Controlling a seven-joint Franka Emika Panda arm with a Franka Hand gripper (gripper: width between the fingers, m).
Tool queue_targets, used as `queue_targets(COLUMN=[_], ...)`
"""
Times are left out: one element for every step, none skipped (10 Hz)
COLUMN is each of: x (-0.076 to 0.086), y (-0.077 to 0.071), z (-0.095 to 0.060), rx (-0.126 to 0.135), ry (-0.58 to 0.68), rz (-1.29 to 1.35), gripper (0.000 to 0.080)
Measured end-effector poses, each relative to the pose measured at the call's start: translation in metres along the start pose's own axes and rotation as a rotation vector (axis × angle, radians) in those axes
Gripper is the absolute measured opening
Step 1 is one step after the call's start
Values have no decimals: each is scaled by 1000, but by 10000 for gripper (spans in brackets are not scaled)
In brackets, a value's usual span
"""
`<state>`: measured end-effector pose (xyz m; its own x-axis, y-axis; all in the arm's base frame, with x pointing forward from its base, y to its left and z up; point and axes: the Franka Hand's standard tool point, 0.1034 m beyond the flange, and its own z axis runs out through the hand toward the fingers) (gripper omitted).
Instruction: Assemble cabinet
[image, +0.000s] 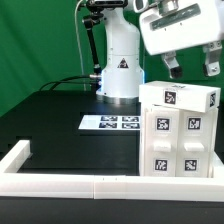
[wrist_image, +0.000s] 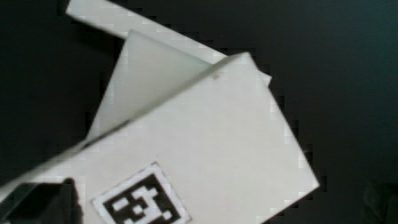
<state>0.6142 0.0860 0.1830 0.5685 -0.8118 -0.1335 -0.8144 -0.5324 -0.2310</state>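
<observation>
The cabinet (image: 178, 132) is a large white box of panels and blocks with black-and-white tags. It stands upright on the black table at the exterior view's right. My gripper (image: 191, 68) hangs just above its top, fingers spread apart with nothing between them. In the wrist view the cabinet's white panels (wrist_image: 196, 120) fill the middle and lower left, with one tag (wrist_image: 146, 200) close below. A dark fingertip (wrist_image: 25, 203) shows at the frame's edge.
The marker board (image: 120, 122) lies flat on the table mid-scene. Low white border rails (image: 60, 186) run along the table's front and the exterior view's left. The arm's white base (image: 120, 70) stands at the back before a green curtain.
</observation>
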Motion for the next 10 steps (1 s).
queue_targets(x=[0,0,-1,2,6,6,6,7,6,5], y=[0,-1,0,-1,1,2,2,3,5,5], z=[-2,-3,-3,-4,-3,-3,-3,-2,0,2], rx=[-29,-43,-55,-46,-30,-40,-41,-60,-88,-105], ry=[8,10,-3,4,16,18,17,23,31,30], rz=[-188,-348,-505,-583,-609,-689,-764,-903,-1074,-1208], gripper=[797,797,797,797,797,797,797,797,797,797])
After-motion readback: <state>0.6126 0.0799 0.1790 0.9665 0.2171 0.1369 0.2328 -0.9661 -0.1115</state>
